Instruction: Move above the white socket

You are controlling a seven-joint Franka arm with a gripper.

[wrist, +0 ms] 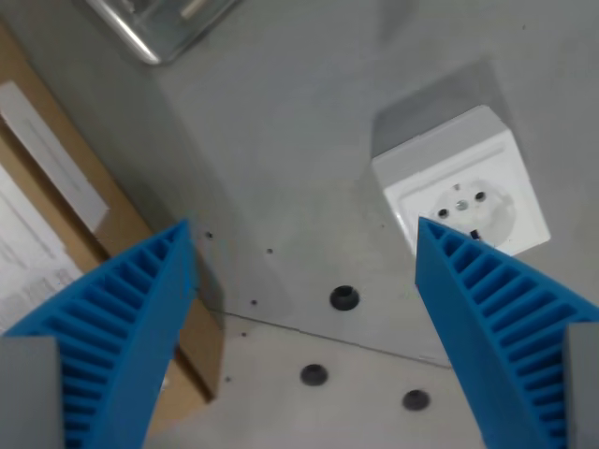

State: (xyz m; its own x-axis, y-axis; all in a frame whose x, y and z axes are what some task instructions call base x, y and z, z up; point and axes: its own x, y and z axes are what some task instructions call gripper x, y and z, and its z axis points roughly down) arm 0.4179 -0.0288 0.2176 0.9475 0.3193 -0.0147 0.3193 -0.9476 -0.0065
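Observation:
The white socket (463,187) is a square box with a round two-pin outlet, lying on the grey table at the wrist view's right. My gripper (304,245) is open and empty, with two blue ribbed fingers (131,327) spread wide. The right finger's tip overlaps the socket's lower edge in the picture. The gap between the fingers lies to the left of the socket, over bare table.
A brown cardboard box (65,206) with white paper labels lies along the wrist view's left. A metal object (154,23) shows at the top edge. Three dark holes (344,298) mark the table near a seam line.

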